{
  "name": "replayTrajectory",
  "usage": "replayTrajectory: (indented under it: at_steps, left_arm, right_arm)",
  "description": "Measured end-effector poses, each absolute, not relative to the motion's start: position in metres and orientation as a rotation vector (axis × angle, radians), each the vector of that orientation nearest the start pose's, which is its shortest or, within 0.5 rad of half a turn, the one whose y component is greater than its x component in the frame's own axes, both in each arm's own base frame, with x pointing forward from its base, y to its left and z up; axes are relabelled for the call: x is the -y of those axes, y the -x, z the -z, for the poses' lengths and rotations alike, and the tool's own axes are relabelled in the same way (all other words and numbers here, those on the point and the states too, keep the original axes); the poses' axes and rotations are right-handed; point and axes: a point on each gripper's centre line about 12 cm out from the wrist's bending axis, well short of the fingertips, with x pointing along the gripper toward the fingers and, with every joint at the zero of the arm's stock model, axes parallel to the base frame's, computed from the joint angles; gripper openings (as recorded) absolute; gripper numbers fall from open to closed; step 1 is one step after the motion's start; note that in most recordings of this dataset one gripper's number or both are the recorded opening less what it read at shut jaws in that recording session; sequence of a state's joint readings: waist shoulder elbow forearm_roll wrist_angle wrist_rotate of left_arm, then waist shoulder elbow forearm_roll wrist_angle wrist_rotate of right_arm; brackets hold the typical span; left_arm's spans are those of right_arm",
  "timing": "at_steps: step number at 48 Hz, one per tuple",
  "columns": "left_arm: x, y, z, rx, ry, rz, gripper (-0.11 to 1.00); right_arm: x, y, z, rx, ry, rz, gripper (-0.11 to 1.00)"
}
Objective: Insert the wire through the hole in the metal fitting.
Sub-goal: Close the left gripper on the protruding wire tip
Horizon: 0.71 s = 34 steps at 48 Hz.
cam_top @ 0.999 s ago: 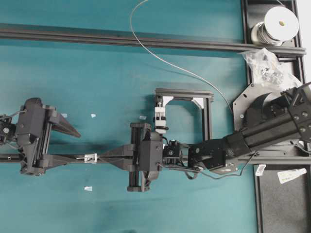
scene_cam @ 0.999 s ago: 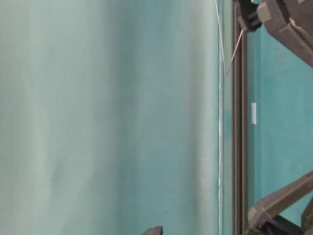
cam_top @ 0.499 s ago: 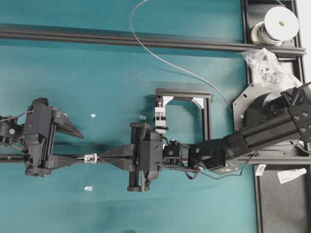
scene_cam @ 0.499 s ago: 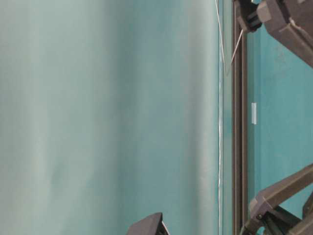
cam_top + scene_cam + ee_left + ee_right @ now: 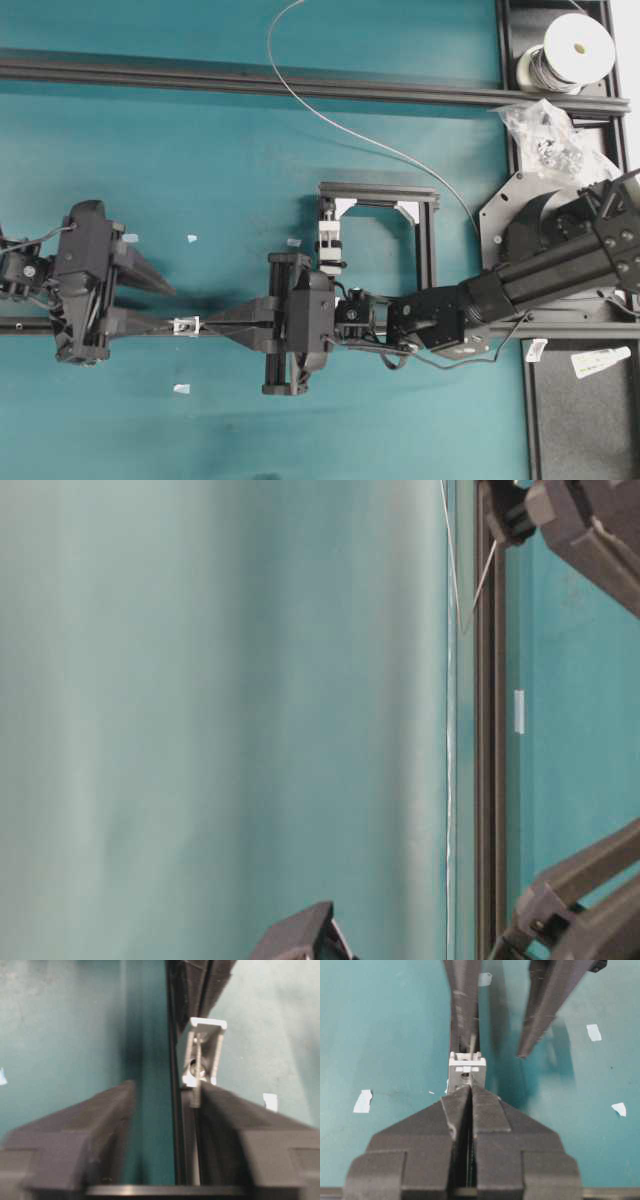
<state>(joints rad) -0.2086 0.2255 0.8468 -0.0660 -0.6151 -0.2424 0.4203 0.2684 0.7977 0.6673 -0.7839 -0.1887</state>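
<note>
Two robot pincers meet at a small metal fitting (image 5: 184, 325) on a teal tabletop (image 5: 200, 150).
The right pincer (image 5: 206, 324) has its fingers pressed together, tips touching the fitting; what they clamp cannot be told. The left pincer (image 5: 168, 308), just left of the fitting, has its fingers apart, one on each side. A short silver stub juts from the fitting's hole (image 5: 465, 1077) towards it. The wire (image 5: 350, 130) curves across the tabletop above the fitting.

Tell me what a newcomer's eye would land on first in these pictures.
First, the two black arms meeting nose to nose left of centre, the left gripper and right gripper closing in on the small silver metal fitting between them. Next, the thin wire arcing across the teal table toward the right arm's base.
</note>
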Motion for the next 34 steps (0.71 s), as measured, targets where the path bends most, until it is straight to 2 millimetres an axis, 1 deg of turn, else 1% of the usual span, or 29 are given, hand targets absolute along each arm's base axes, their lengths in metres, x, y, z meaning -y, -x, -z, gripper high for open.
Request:
replayTrajectory:
  at_steps: [4,11,34]
  left_arm:
    - [0.0735,-0.3678,-0.0902,-0.490,0.265,0.091,-0.05]
    - [0.0738,-0.3690,-0.0903,-0.499,0.280,0.086,-0.09]
    - [0.0738,-0.3680,-0.0893,-0.509,0.277,0.086,-0.09]
  right_arm:
    - [-0.1080,-0.3684,-0.0969,-0.352,-0.147,0.089,-0.01]
    - [-0.1080,-0.3684,-0.0969,-0.352,-0.147,0.089,-0.01]
    - [-0.1087,-0.3689,-0.0966,-0.357,-0.166,0.089,0.00]
